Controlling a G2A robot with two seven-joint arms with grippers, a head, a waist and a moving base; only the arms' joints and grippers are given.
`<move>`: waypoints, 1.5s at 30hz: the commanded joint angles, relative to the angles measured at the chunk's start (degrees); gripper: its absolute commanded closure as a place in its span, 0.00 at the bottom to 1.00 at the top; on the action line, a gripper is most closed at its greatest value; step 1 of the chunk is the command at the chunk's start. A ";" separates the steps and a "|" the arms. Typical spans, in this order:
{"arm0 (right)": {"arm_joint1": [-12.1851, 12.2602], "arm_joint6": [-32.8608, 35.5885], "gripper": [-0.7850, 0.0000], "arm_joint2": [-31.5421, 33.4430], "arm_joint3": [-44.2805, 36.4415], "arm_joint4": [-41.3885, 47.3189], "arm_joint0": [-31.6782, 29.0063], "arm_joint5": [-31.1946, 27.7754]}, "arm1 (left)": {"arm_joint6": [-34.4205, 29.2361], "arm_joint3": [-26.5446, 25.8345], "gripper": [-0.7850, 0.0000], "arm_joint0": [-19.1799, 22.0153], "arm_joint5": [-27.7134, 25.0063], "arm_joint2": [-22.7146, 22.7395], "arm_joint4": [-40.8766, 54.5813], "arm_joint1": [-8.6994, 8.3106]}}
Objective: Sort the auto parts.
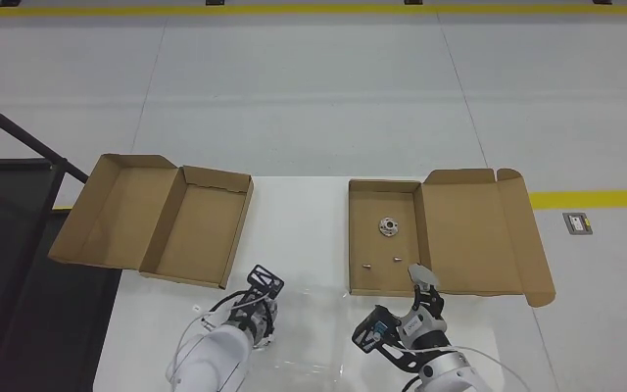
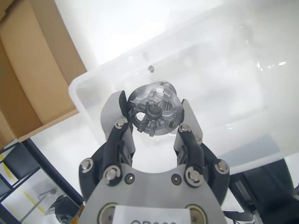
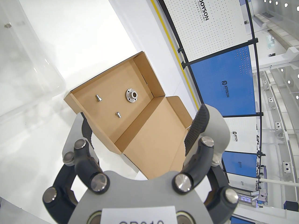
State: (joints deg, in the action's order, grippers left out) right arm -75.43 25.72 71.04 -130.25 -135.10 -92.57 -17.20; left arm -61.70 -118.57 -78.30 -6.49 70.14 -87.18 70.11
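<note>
My left gripper (image 2: 153,114) is shut on a round toothed metal hub (image 2: 154,110), held over the far left part of a clear plastic bin (image 2: 98,75). In the top view this gripper (image 1: 263,284) sits just right of the left cardboard box (image 1: 196,230). A small metal piece lies in the bin. My right gripper (image 3: 142,129) hangs open with nothing in it, near the front edge of the right cardboard box (image 3: 149,127). That box (image 1: 377,279) holds a metal flange (image 1: 385,226) (image 3: 131,94) and two small bolts (image 3: 98,98) (image 3: 118,114).
The clear bin (image 1: 304,328) stands at the table's front middle, between both arms. Each cardboard box has its lid (image 1: 118,206) (image 1: 480,235) folded outward. A black frame (image 1: 39,157) borders the table on the left. White tabletop (image 1: 299,225) lies between the boxes.
</note>
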 commanded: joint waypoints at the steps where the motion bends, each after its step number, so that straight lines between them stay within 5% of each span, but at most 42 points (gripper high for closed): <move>1: 0.00 0.00 0.00 0.00 -0.01 -0.01 -0.02 0.00 | 0.78 -4.67 1.00 -2.68 -0.81 2.68 1.29 -0.32; 7: 0.00 0.00 0.00 0.00 -0.01 -0.01 -0.02 0.00 | 2.39 -13.02 1.00 -6.63 -0.74 12.15 4.76 -0.95; 12: 0.00 0.00 0.00 0.00 -0.01 -0.01 -0.02 0.00 | 2.74 -14.51 1.00 -8.23 -0.20 20.76 6.00 -1.34; 26: 0.00 0.00 0.00 0.00 -0.01 -0.01 -0.02 0.00 | 3.07 -14.36 1.00 -8.28 -0.20 20.74 5.89 -1.34; 29: 0.00 0.00 0.00 0.00 -0.01 -0.01 -0.02 0.00 | 5.26 -9.92 1.00 -6.26 2.17 20.59 5.01 -1.21; 37: 0.00 0.00 0.00 0.00 -0.01 -0.01 -0.02 0.00 | -1.11 14.98 1.00 16.65 4.54 20.11 14.02 -0.94; 45: 0.00 0.00 0.00 0.00 -0.01 -0.01 -0.02 0.00 | 3.47 34.33 1.00 29.62 7.49 12.61 5.81 -0.32</move>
State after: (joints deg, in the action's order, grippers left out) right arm -75.43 25.72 71.04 -130.25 -135.10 -92.57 -17.20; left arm -59.48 -87.67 -50.42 0.33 84.02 -80.23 69.62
